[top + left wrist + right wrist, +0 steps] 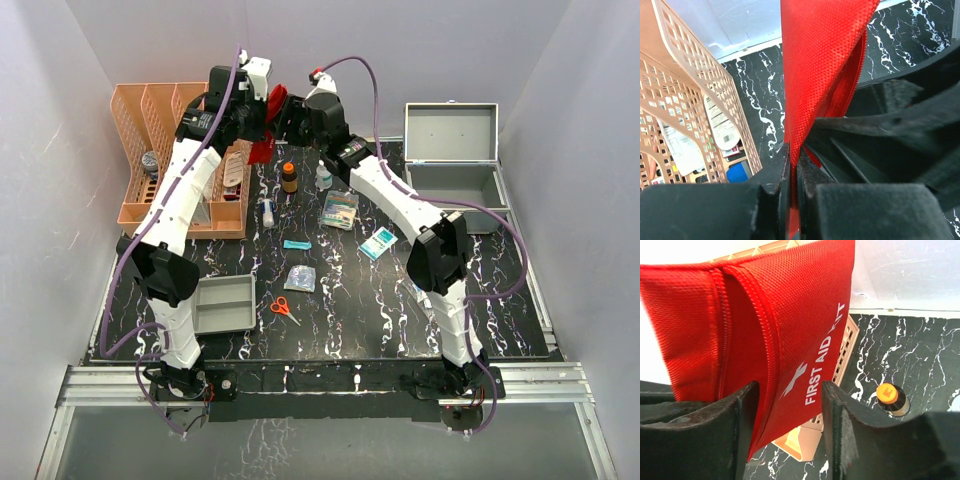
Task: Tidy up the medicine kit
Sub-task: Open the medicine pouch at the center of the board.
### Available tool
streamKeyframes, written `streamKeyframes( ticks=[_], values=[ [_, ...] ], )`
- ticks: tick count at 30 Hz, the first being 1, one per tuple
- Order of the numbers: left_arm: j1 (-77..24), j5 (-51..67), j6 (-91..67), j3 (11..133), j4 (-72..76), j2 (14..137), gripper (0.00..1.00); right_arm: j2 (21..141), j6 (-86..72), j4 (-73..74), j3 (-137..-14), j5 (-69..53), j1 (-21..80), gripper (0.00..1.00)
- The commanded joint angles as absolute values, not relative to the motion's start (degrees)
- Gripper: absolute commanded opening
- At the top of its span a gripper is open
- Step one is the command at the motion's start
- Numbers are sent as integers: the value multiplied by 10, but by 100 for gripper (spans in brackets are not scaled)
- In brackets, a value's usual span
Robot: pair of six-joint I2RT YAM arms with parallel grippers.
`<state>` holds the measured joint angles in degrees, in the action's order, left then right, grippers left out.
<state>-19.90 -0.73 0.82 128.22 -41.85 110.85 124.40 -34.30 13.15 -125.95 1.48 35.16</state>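
Two grippers are set on the red first-aid pouch (790, 315), raised beside the orange basket (150, 120): the left gripper (792, 167) is clamped on its edge, the right gripper (790, 412) straddles it with a hold that cannot be told, so tension should be kept even.

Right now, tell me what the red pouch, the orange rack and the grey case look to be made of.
Red pouch: woven synthetic fabric, likely nylon, matte; grainy weave, stitched zipper, printed white lettering.
Orange rack: moulded plastic, slightly glossy; uniform colour, perforated grid walls.
Grey case: metal or hard plastic, dull finish; flat rigid panels, too far to tell which.
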Motion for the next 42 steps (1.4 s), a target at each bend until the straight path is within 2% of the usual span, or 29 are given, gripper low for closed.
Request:
streamKeyframes(
  ticks=[1,3,4,5,20,27,34,35,39,42],
  values=[
    [-206,10,0,1283,-405,1084,0,1254,-356,112,-1305,2,355,44],
    [-207,12,0,1286,-404,1085,0,1254,-353,116,-1304,9,355,27],
    [-208,11,1,1288,-405,1085,0,1253,-350,120,-1305,14,355,11],
    [-208,3,3,1289,-406,1085,0,1250,-345,125,-1305,24,355,1],
    [-207,-206,136,1251,-367,1082,0,1161,-295,180,-1223,144,330,0],
    [-207,-253,164,1207,-339,1080,0,1188,-301,235,-1282,134,328,0],
    [-207,-238,165,1230,-337,1081,0,1189,-306,241,-1260,109,328,0],
    [-208,-226,165,1237,-339,1081,0,1192,-306,239,-1262,101,327,3],
    [-207,-180,166,1272,-353,1080,0,1203,-303,240,-1274,73,328,34],
    [-207,-139,167,1283,-379,1081,0,1193,-298,227,-1260,61,329,46]
  ],
)
